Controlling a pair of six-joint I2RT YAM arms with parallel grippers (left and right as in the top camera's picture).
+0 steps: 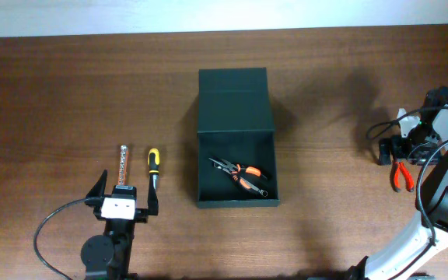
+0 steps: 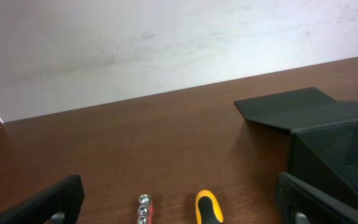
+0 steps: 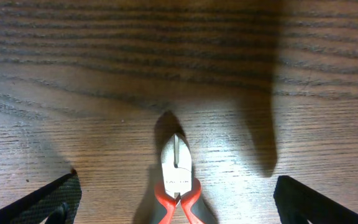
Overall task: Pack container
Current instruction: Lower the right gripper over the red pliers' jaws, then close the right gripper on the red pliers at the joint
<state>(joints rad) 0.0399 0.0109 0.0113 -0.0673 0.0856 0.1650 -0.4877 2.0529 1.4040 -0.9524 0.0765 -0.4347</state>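
Over the table, left gripper [image 1: 127, 190]: its two fingers are wide apart and hold nothing; it sits well above the brown table [image 1: 53, 117].
Over the table, screwdriver [image 1: 153, 167]: yellow and black; it lies just ahead of the left gripper's right-hand finger. I cannot tell if they touch.
Over the table, silver and red bit [image 1: 123, 165]: it lies just ahead of the left gripper, in line with the gap between its fingers, beside the screwdriver but not touching it.
Over the table, container [image 1: 235, 101]: a dark box, ahead and to the right of the left gripper and well to the left of the right gripper. Its lid lies flipped open on the far side.
Over the table, orange pliers [image 1: 242, 175]: they lie inside the container, at the end nearer the grippers.
Over the table, right gripper [image 1: 400, 155]: its fingers are apart, with the red cutters [image 1: 400, 176] right by it.
Left wrist, left gripper [image 2: 179, 186]: both fingers are far apart at the bottom corners.
Left wrist, screwdriver [image 2: 207, 208] and silver and red bit [image 2: 144, 208]: their ends show between the fingers, side by side.
Left wrist, container [image 2: 303, 109]: ahead on the right, just past the right-hand finger, lid open.
Left wrist, wall [image 2: 135, 50]: white, far ahead past the table edge.
Right wrist, right gripper [image 3: 176, 183]: its fingers are wide apart and grip nothing.
Right wrist, red cutters [image 3: 178, 180]: they lie on the table midway between the fingers, touching neither, nose pointing away.
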